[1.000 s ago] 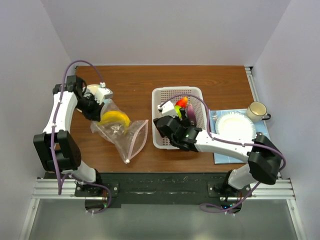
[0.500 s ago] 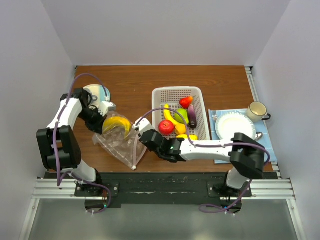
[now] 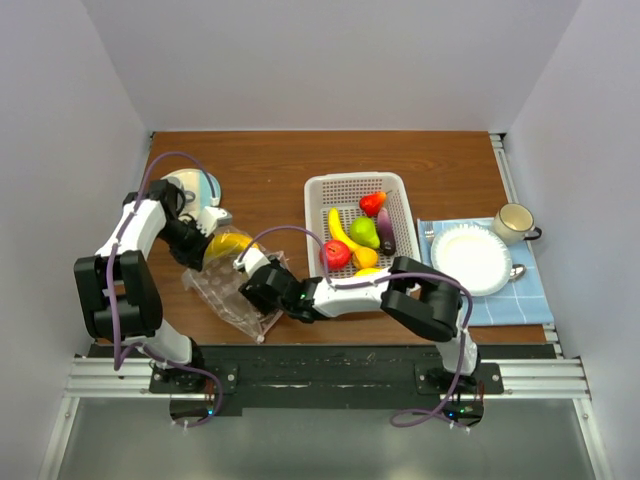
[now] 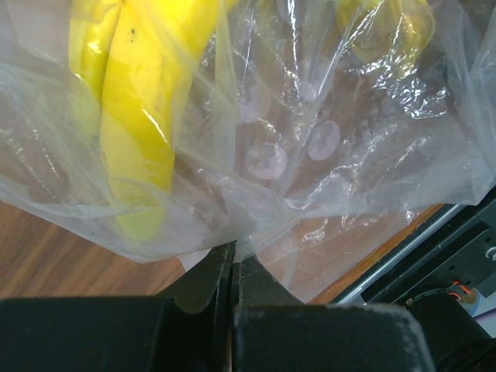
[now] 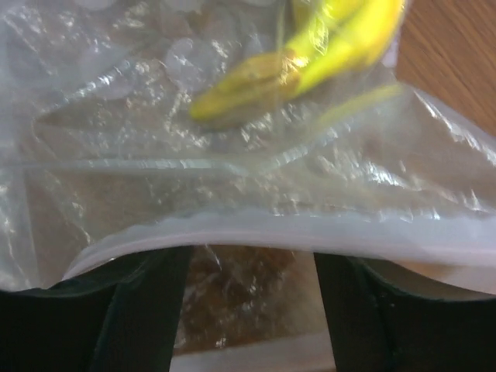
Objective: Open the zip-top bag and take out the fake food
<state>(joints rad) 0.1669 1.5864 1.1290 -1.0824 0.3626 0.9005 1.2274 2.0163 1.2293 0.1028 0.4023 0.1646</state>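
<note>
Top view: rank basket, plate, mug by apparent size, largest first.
1. Basket: clearly largest.
2. Plate: roughly half the basket's footprint.
3. Mug: smallest.
All three sit on the table, so nearness to the camera doesn't skew the order.

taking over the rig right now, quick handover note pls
Left gripper: jaws shut on the bag, pinching its far end.
Right gripper: jaws open at the bag's zipper edge, nothing held.
Bananas are inside the bag; the other food lies in the basket.
Left to do: get the bananas out of the bag.
</note>
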